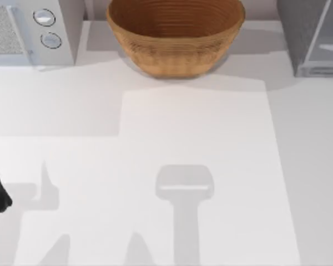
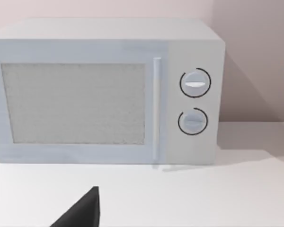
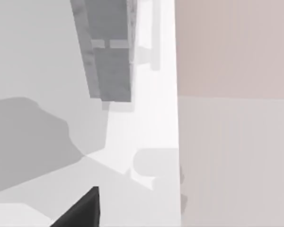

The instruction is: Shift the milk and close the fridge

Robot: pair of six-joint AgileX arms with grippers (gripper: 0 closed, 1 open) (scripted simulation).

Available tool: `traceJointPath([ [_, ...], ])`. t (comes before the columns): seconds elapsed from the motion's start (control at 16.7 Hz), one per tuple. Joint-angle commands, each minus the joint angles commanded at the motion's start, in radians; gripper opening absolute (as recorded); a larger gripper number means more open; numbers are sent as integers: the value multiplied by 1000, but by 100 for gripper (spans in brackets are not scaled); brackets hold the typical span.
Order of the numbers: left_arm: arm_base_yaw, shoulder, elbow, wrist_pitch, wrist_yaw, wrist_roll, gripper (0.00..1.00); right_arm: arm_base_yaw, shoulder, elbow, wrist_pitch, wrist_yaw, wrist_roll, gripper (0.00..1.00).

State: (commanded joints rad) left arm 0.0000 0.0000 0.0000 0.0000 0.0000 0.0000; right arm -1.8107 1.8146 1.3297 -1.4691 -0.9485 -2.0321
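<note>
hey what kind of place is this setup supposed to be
Most likely a simulated kitchen counter: a light-grey microwave with two round knobs sits at the back left of the white table, a woven basket at the back middle, and a grey fridge at the back right.

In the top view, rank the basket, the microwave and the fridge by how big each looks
1. Basket, largest.
2. Microwave and fridge: not ranked. Both are cut off by the picture's edge at the back corners, so their apparent sizes look similar and their full sizes cannot be compared.
</note>
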Motion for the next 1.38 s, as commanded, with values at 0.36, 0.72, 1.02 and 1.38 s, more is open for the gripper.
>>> traceJointPath([
  [0.36,0,0,0,0,0,0,100,36,-8,5,36,20,31,100],
  [0.72,0,0,0,0,0,0,100,281,-7,10,332,65,319,100],
  [1.02,0,0,0,0,0,0,100,465,24,-25,630,77,789,100],
  [1.38,0,0,0,0,0,0,100,750,36,-40,1039,182,1273,100],
])
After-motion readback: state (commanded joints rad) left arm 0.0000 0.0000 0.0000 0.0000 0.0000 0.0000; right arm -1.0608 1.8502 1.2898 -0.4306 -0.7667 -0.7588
